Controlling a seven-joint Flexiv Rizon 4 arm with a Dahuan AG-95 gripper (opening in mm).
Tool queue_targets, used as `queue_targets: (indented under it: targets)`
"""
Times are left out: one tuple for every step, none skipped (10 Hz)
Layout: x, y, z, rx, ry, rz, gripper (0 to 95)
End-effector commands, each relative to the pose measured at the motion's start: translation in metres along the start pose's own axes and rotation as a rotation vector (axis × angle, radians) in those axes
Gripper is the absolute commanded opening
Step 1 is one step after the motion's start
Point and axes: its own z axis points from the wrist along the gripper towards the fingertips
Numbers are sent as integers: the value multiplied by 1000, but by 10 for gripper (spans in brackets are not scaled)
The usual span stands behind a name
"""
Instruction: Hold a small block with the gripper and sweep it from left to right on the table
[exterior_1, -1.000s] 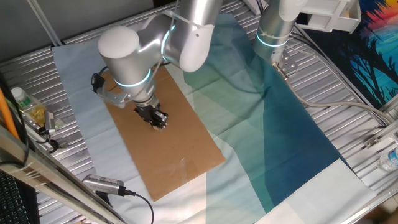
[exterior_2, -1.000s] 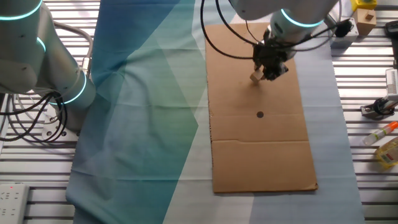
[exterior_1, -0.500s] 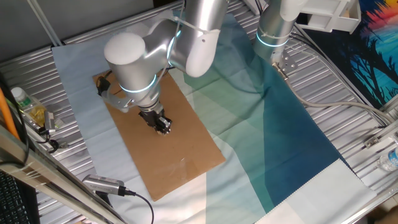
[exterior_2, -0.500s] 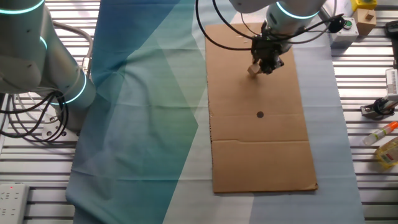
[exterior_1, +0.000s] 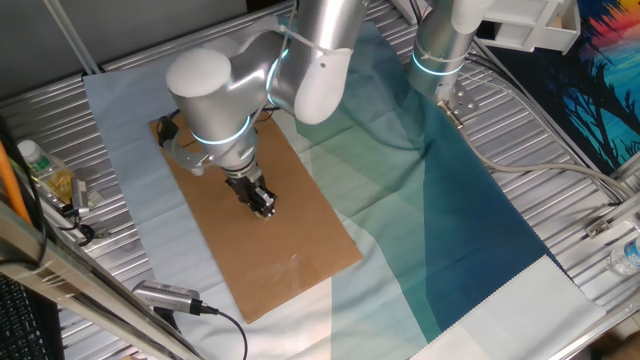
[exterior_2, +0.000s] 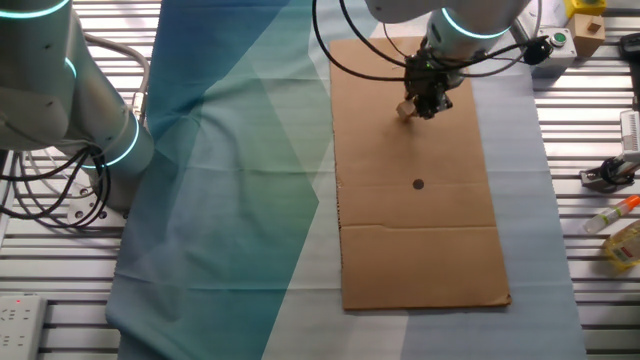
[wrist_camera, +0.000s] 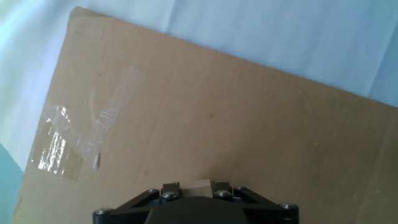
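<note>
Your gripper (exterior_2: 424, 103) is a little above the cardboard (exterior_2: 420, 220), jaws clenched on the small block (exterior_2: 405, 109), which sticks out as a tan bit at the tip's side in the other fixed view, above the board's surface. In one fixed view the gripper (exterior_1: 262, 202) sits approx mid-board, block mostly hidden behind the black fingers, can't make it out there. Hand view: block (wrist_camera: 196, 185) wedged betw. the two finger mounts at the bottom edge, cardboard (wrist_camera: 217, 124) filling most of the pic w/ a patch of clear tape (wrist_camera: 81, 140) on its left part. The arm's cyan ring (exterior_1: 222, 138) glows just above the wrist. Cardboard lies on pale blue/teal cloth (exterior_2: 230, 180) over the table (exterior_2: 585, 290), ribbed metal showing at the edges. Dark dot (exterior_2: 418, 183) on the board, apart from the gripper on the side away from the arm. Second silver arm (exterior_2: 70, 90) stands at the cloth's far side, well apart from your gripper. Bottles (exterior_1: 45, 175) near the table edge in one fixed view.
</note>
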Motion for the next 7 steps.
queue_targets:
  targets:
    - [0, 5, 1, 117, 20, 14, 0]
    - [-1, 10, 1, 136, 21, 31, 0]
    - [-1, 11, 1, 147, 18, 32, 0]
    - [-1, 13, 2, 180, 17, 34, 0]
    - [-1, 14, 2, 188, 14, 35, 0]
    - [-1, 14, 2, 186, 14, 34, 0]
    - [-1, 14, 2, 180, 14, 35, 0]
